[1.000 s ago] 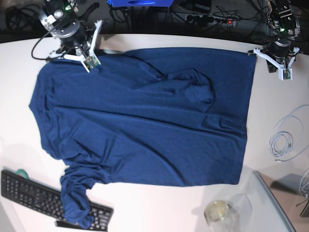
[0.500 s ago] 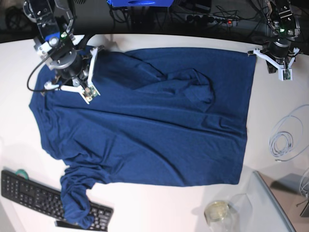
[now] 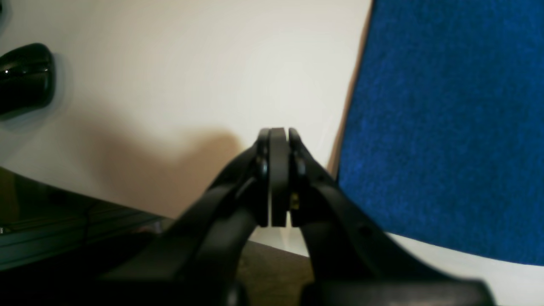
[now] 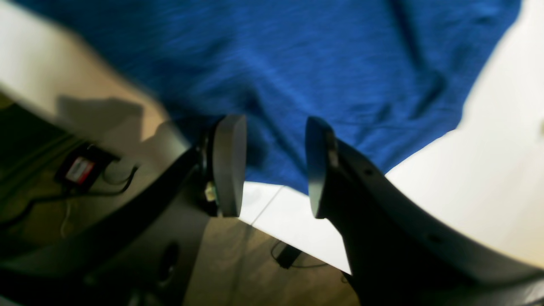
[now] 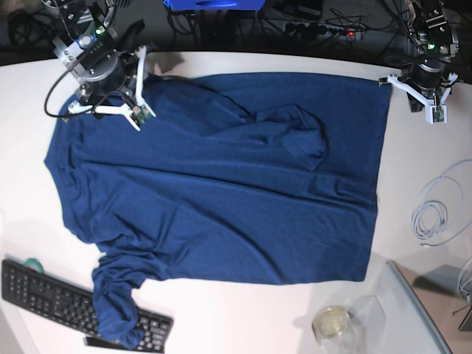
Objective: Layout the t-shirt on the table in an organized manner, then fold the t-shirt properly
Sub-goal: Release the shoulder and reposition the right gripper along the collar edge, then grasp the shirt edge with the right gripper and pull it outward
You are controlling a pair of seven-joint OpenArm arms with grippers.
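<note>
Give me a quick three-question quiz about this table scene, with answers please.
1. True or false: the t-shirt lies partly over the keyboard.
2. Which gripper has its jaws apart: A) left gripper B) right gripper?
3. Fill in: the coiled white cable lies on the ____.

Key: 1 true, a bunched sleeve drapes on it; 2 B, above the shirt's edge, holding nothing; 3 table.

White table (image 5: 221, 324), curved far edge. On it: navy t-shirt (image 5: 221, 184) spread mostly flat, 1 fold bump near upper middle, lower-left sleeve bunched and draped onto black keyboard (image 5: 51, 299) at the front-left. Coiled white cable (image 5: 435, 214) at the right. Clear jar (image 5: 332, 324) front right, beside a grey stand (image 5: 420, 310).
</note>
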